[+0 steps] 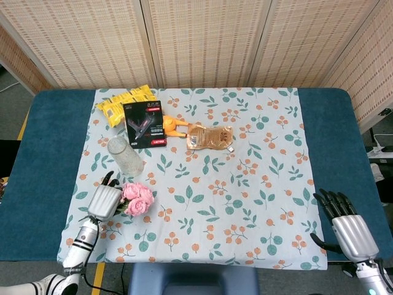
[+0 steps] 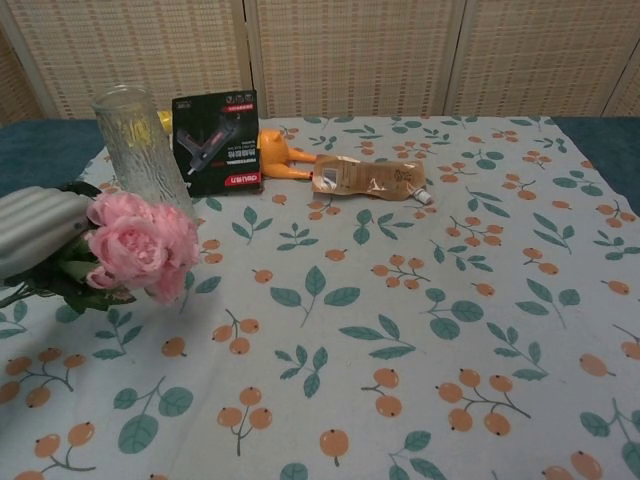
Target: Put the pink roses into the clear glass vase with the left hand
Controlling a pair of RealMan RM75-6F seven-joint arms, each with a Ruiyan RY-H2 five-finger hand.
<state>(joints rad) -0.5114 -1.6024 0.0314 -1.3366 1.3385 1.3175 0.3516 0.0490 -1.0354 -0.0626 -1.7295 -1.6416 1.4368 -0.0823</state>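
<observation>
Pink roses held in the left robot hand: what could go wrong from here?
The clear glass vase stands tall and narrow right beside the pink roses; the left robot hand could knock it over. The wide blooms may catch on its narrow mouth. The stems' grip is hidden, so slipping is possible.

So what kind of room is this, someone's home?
Probably a staged test space, not a home: woven rattan folding screens wall off the table, a leaf-and-berry printed tablecloth covers it, and unrelated items lie there, like a black boxed tool package beside a clear ribbed glass vase.
</observation>
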